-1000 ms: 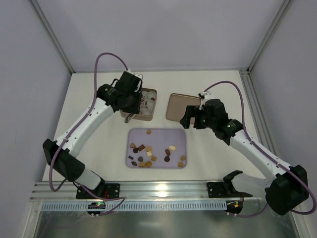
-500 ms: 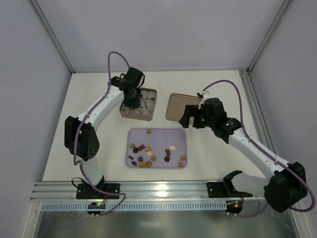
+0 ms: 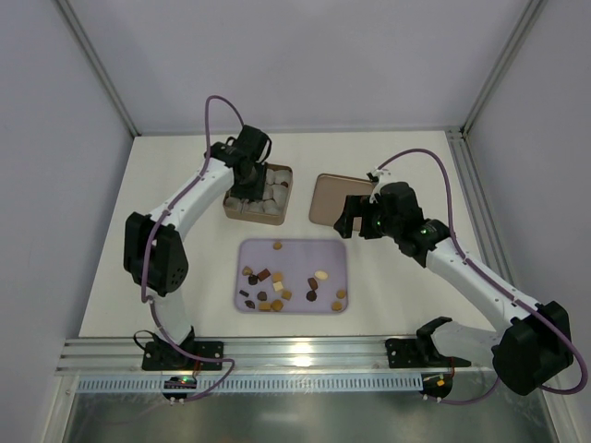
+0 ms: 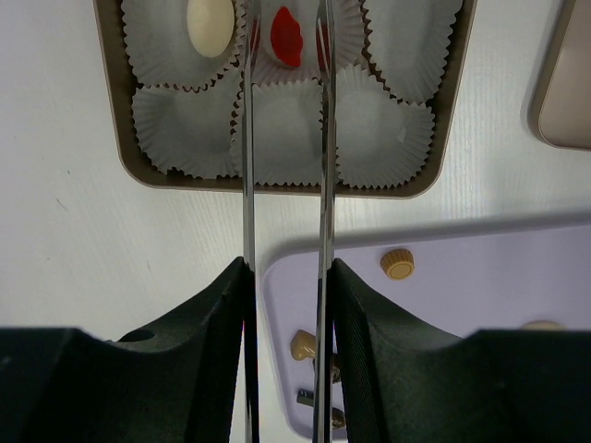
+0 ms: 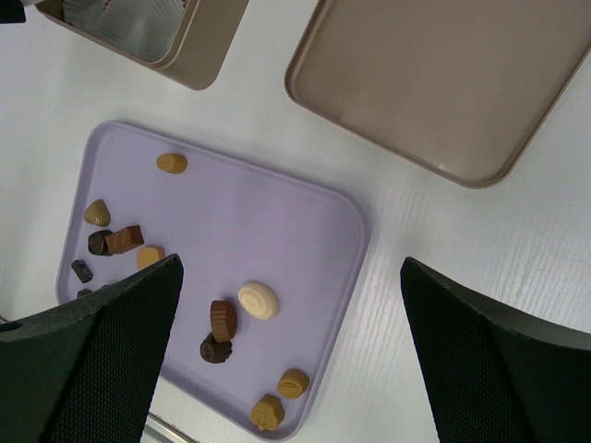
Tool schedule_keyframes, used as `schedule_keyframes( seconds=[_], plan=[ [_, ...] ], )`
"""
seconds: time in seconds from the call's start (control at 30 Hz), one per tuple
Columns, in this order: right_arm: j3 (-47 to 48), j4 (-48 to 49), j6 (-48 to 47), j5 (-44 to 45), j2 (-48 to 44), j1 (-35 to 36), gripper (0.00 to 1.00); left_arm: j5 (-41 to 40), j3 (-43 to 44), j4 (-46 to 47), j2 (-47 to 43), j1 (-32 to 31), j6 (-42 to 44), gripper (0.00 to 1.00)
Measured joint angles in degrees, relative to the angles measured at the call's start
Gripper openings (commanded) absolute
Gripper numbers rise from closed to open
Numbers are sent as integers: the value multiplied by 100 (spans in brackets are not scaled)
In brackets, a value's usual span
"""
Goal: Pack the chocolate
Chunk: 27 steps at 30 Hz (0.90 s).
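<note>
The brown tin (image 3: 277, 220) holds white paper cups. In the left wrist view a red chocolate (image 4: 287, 39) lies in a back cup. My left gripper (image 4: 285, 7) is open, its thin metal blades either side of the red piece with a small gap to it. A cream-white oval piece (image 4: 211, 23) sits in the cup to its left. Several more chocolates (image 3: 277, 286) lie on the lilac tray (image 3: 295, 254). My right gripper (image 5: 291, 263) hangs wide open and empty above the tray's right end, over a cream oval (image 5: 259, 300) and a brown piece (image 5: 222, 317).
The tin's lid (image 3: 332, 198) lies upturned right of the tin, just behind the right gripper (image 3: 355, 217). The tray (image 5: 277, 221) lies in front of tin and lid. Frame posts and side walls ring the table.
The left arm has swung its elbow up and reached further back over the tin. Its blades have parted slightly around the red piece. The right arm has stayed nearly still.
</note>
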Motion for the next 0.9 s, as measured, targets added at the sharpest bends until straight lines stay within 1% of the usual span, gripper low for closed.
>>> schedule_keyframes(
  seconds=[0.33, 0.5, 0.6, 0.7, 0.8, 0.9],
  plan=[
    [2, 0, 0, 0, 0, 0, 100, 26, 76, 4, -9, 7, 4, 41],
    [2, -2, 0, 0, 0, 0, 100, 201, 76, -74, -160, 4, 0, 41],
    [2, -2, 0, 0, 0, 0, 100, 313, 42, -122, -487, -28, 0, 41],
    [2, -2, 0, 0, 0, 0, 100, 380, -151, -155, -1040, -142, -13, 41],
    [2, -4, 0, 2, 0, 0, 100, 439, -455, -219, -1628, -404, -59, 41],
    [2, -7, 2, 4, 0, 0, 100, 463, -828, -262, -2153, -844, -203, 41]
  ],
)
